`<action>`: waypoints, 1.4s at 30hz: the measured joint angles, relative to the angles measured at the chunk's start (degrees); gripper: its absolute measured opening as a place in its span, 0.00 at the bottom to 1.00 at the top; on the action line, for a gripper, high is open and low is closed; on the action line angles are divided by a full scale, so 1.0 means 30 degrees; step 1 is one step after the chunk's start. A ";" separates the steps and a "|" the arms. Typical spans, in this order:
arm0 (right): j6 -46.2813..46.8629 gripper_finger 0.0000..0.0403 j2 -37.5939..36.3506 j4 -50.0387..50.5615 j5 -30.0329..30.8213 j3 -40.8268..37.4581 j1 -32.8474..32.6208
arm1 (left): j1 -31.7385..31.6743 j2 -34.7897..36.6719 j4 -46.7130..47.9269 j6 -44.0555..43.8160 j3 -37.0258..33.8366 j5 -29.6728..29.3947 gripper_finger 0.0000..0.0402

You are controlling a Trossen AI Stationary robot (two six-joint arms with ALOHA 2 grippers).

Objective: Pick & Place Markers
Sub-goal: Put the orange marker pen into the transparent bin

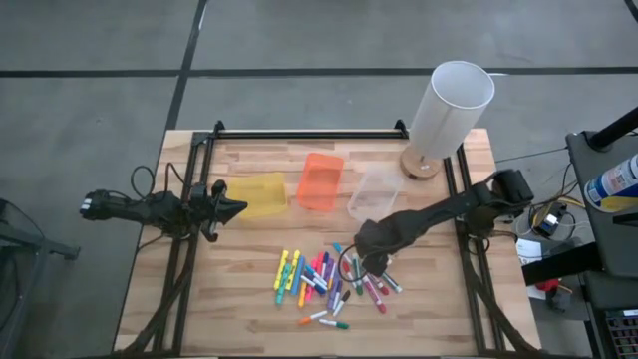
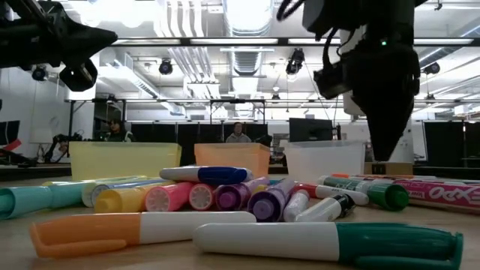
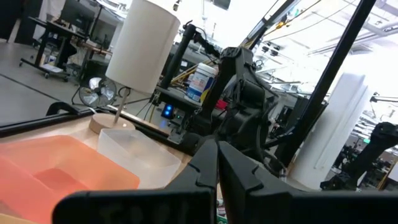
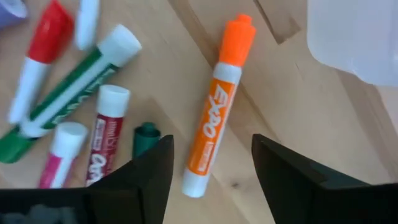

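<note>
Jaws spread on the right gripper (image 4: 211, 168), straddling an orange marker (image 4: 219, 107) on the table (image 4: 292, 124); left gripper (image 1: 237, 208) clenched, empty.

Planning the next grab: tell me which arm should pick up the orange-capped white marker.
Right. The right gripper hangs open directly over the orange-capped white marker, by the marker pile. The left gripper is shut, parked beside the yellow plastic bin, away from it.

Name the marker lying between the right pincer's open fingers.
The orange-capped Expo marker, alone on bare wood beside the clear bin; the others lie off to one side.
</note>
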State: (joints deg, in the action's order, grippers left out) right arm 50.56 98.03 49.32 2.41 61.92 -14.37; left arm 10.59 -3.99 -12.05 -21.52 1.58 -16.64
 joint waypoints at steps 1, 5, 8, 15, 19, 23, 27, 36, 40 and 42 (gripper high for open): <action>0.0062 0.52 0.0070 -0.0013 0.0016 -0.0163 0.0000 | 0.0000 0.0000 0.0000 0.0000 0.0000 0.0000 0.02; 0.0082 0.52 0.0091 -0.0638 0.0192 -0.0890 0.0007 | 0.0000 0.0000 -0.0044 -0.0006 0.0000 0.0000 0.02; 0.0400 0.52 0.0017 -0.1430 0.0198 -0.1336 0.0007 | 0.0000 0.0000 -0.0044 -0.0133 0.0000 0.0000 0.02; 0.0737 0.52 0.0133 -0.2671 0.0206 -0.2208 0.0007 | 0.0000 -0.0007 0.0048 -0.0151 0.0000 0.0000 0.02; 0.0862 0.48 0.0129 -0.3171 0.0191 -0.2688 0.0007 | 0.0000 -0.0007 0.0463 -0.0328 0.0000 0.0005 0.02; 0.0853 0.42 0.0068 -0.3448 0.0199 -0.2902 0.0007 | 0.0000 -0.0007 0.0511 -0.0335 0.0000 0.0007 0.02; 0.0780 0.32 0.0068 -0.3575 0.0250 -0.2902 0.0007 | 0.0000 -0.0007 0.0517 -0.0335 0.0000 0.0007 0.02; 0.0140 0.13 -0.0171 -0.3664 -0.0197 -0.2931 0.0054 | 0.0006 -0.0007 0.0531 -0.0335 0.0000 0.0007 0.02; 0.0140 0.13 -0.0658 -0.3305 -0.0545 -0.2550 0.0058 | 0.0002 -0.0007 0.0532 -0.0335 0.0000 0.0007 0.02; 0.0140 0.14 -0.0961 -0.2811 -0.0539 -0.2086 0.0058 | 0.0000 -0.0007 0.0532 -0.0335 0.0000 0.0007 0.02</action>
State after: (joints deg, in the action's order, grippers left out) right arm 50.98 95.15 40.88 0.79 55.66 -14.20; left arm 10.59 -4.01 -10.46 -22.52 1.58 -16.62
